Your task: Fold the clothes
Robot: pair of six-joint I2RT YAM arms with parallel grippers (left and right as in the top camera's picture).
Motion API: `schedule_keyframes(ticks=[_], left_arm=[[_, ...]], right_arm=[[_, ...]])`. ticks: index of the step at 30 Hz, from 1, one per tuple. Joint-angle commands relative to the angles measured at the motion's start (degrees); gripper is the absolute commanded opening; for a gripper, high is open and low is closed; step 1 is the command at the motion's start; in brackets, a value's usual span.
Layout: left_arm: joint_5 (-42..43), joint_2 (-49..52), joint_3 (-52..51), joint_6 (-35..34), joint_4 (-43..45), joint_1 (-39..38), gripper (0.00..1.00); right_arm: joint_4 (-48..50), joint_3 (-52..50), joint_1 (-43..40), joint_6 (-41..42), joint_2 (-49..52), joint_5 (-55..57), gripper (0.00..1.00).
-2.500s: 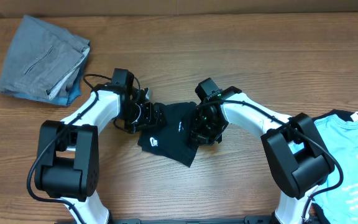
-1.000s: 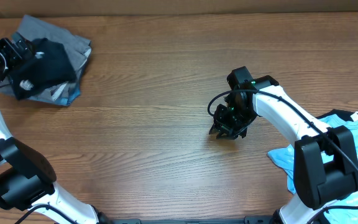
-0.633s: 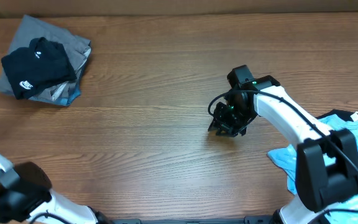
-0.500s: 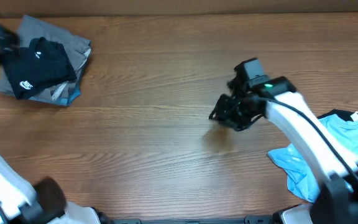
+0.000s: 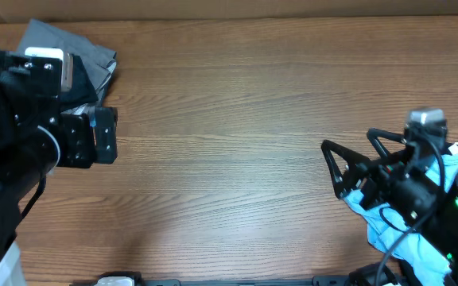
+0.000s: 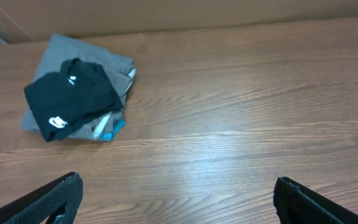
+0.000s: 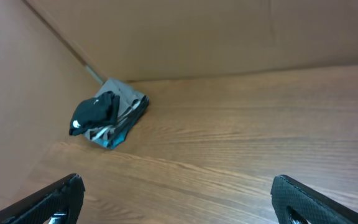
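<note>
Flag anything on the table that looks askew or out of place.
The folded black T-shirt lies rotated on the grey garment, its edges not lined up with it. The light blue shirt at the right edge is crumpled, unfolded.

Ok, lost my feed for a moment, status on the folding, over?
Left gripper and right gripper open, empty. Black T-shirt folded atop grey garment. Light blue shirt crumpled by right arm, not yet folded.

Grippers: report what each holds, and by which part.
Nothing. Left gripper and right gripper are open and empty; the black T-shirt lies on the grey garment.
</note>
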Motion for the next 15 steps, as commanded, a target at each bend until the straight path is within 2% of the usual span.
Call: schedule_keyframes(ticks=[1,10,15], left_arm=[[-1.2,1.1,-0.6,-2.1,0.1,-0.5,1.00],[-1.2,2.6,-0.6,-2.1,0.1,-0.5,1.00],[-1.2,2.9,-0.6,-2.1,0.1,-0.5,1.00]], right_arm=[[-0.8,0.4,0.1,-1.3,-0.5,1.3,1.00],[-4.6,0.4,0.1,-1.1,-0.4,0.3,1.00],[-5.3,-1.2,0.0,-1.3,-0.3,7.2,1.00]])
